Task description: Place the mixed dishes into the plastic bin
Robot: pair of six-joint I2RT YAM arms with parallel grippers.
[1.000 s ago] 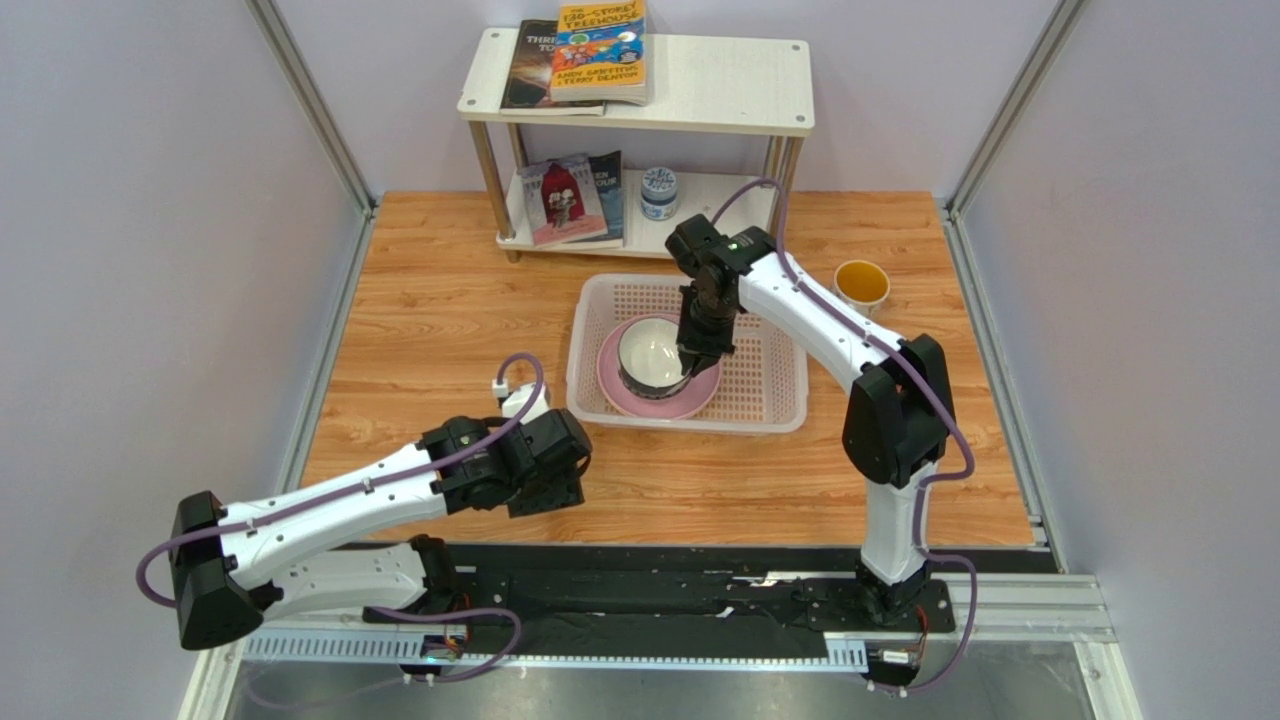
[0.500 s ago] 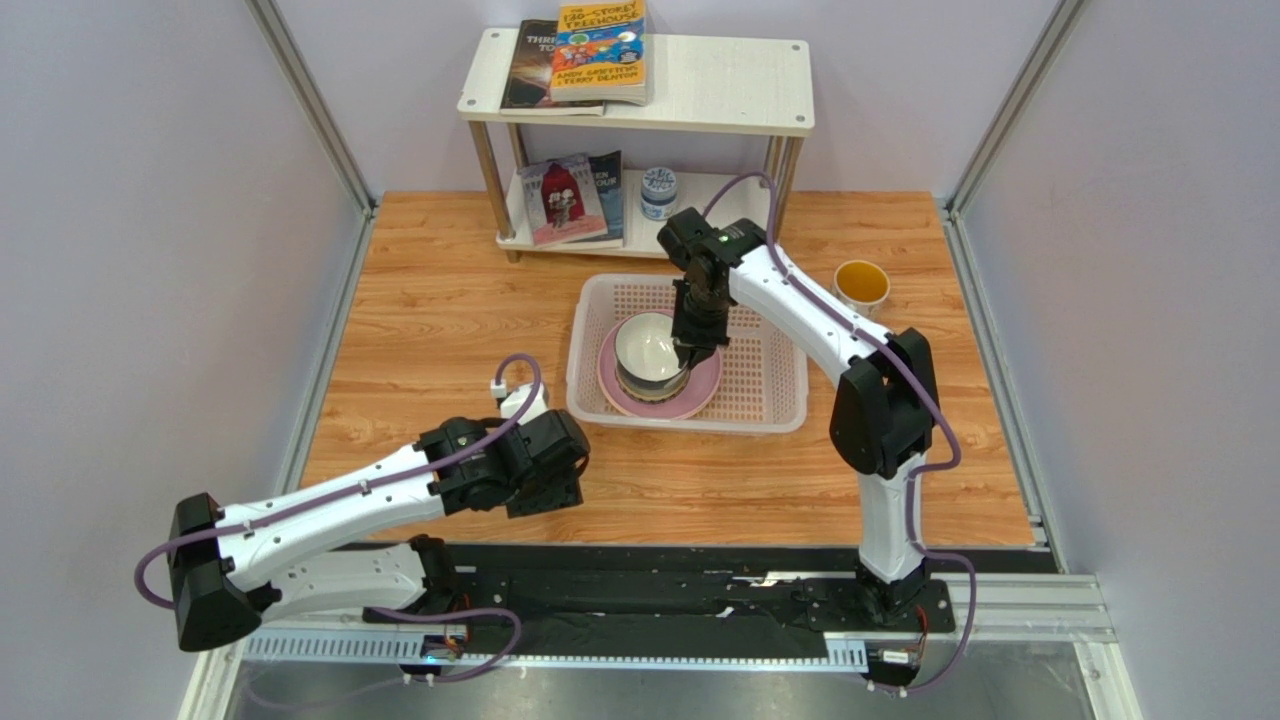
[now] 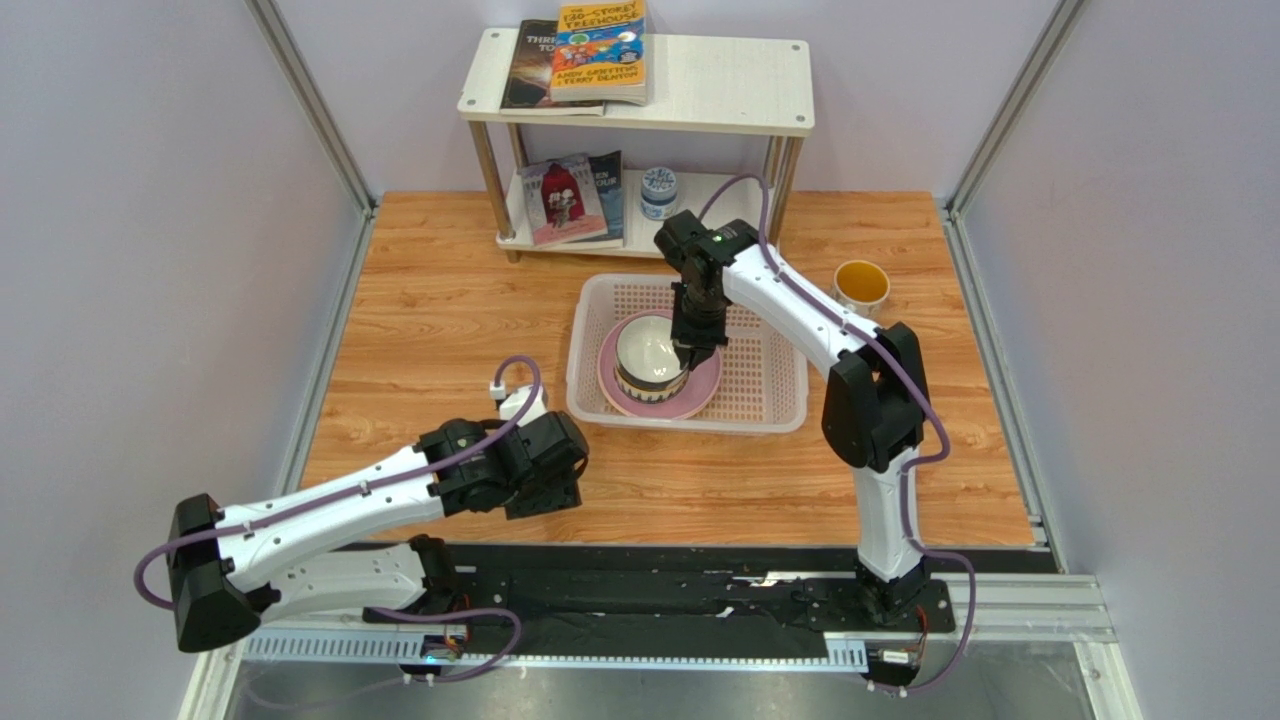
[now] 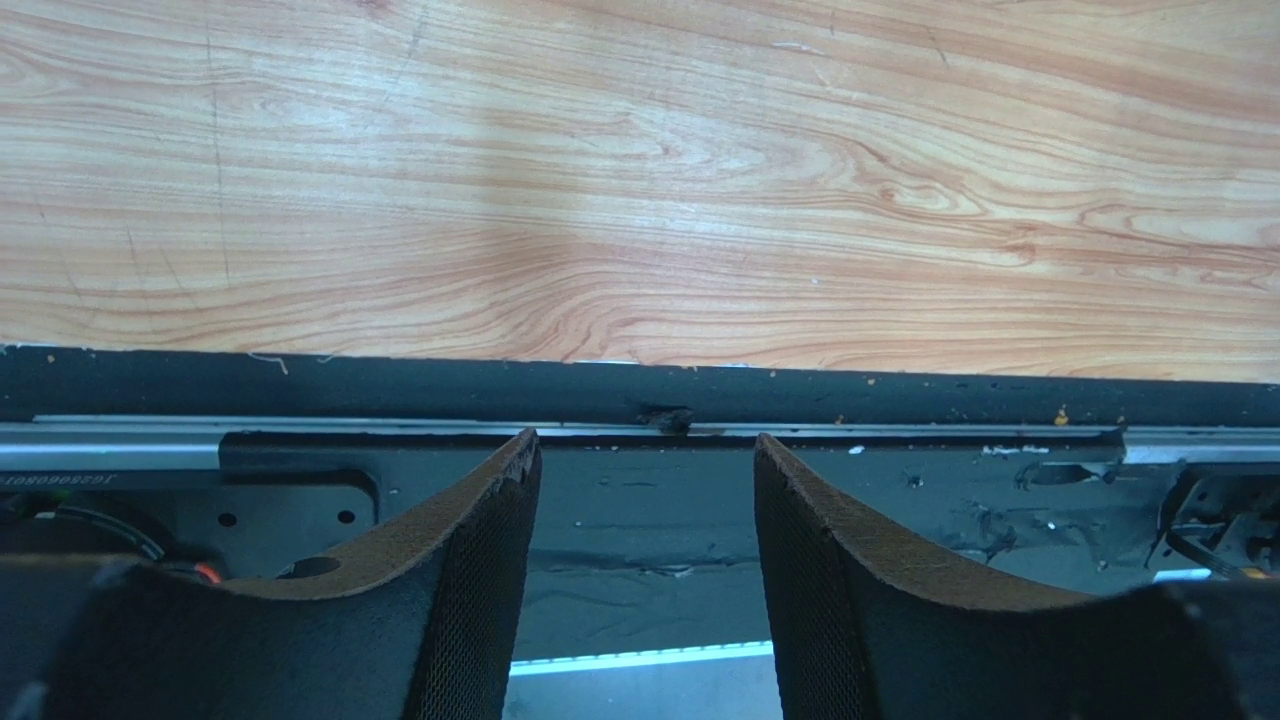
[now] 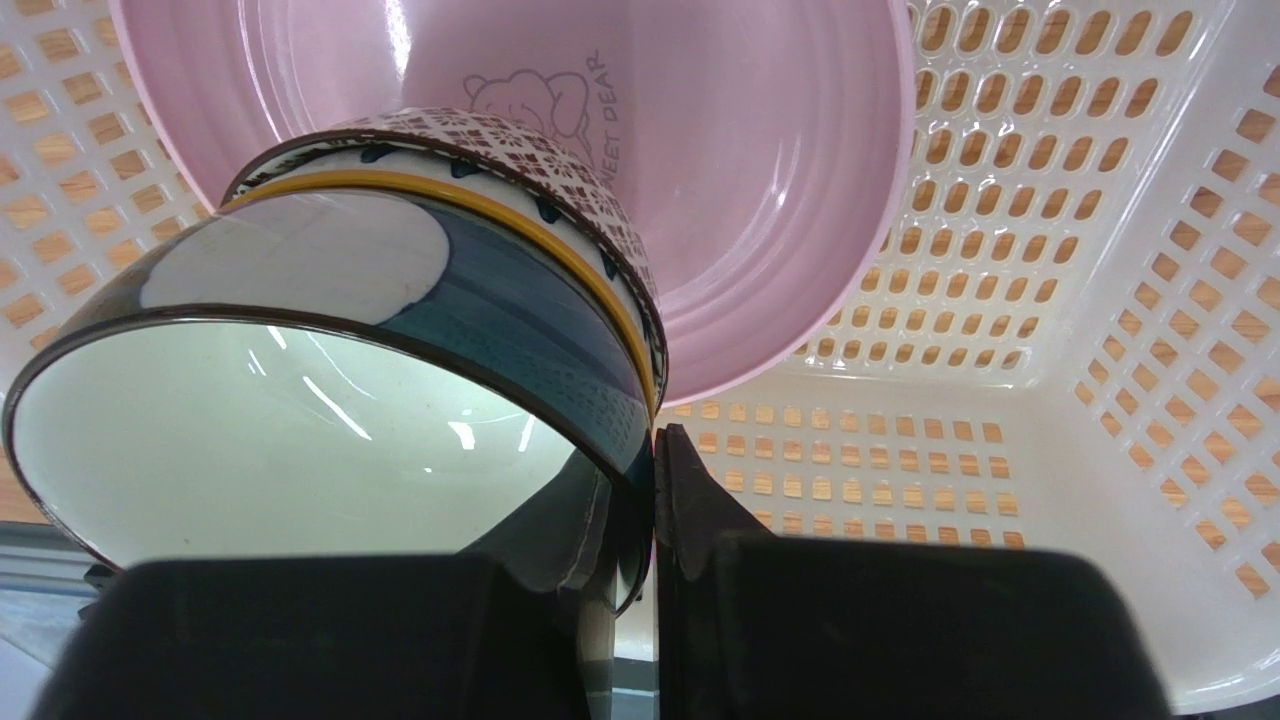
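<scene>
Since the earlier frame the right arm's elbow has swung a little toward the left, and the right gripper (image 3: pixel 694 348) with the grey patterned bowl (image 3: pixel 646 354) has shifted slightly with it. From above, this bowl sits over the pink plate (image 3: pixel 693 399) inside the plastic bin (image 3: pixel 778 375), a white perforated basket at the centre of the wooden table (image 3: pixel 436 330). A mug (image 3: pixel 861 281) with yellow inside stands to the right of the bin. Behind is a white shelf (image 3: pixel 721 83) with books (image 3: pixel 600 51) whose lettering is partly readable, and pale walls close the space. At the left wrist, the left gripper (image 4: pixel 639 450) has its rough black fingers apart with nothing between them, over the table's edge and a dark rail (image 4: pixel 902 402). At the right wrist, the fingers (image 5: pixel 694 503) pinch the bowl's dark rim, one inside and one outside. The glossy bowl is tilted and shows a yellow band and a checked foot. The plate bears a small bear drawing and the letters "EET BEAR". I cannot tell whether the foot touches the plate.
</scene>
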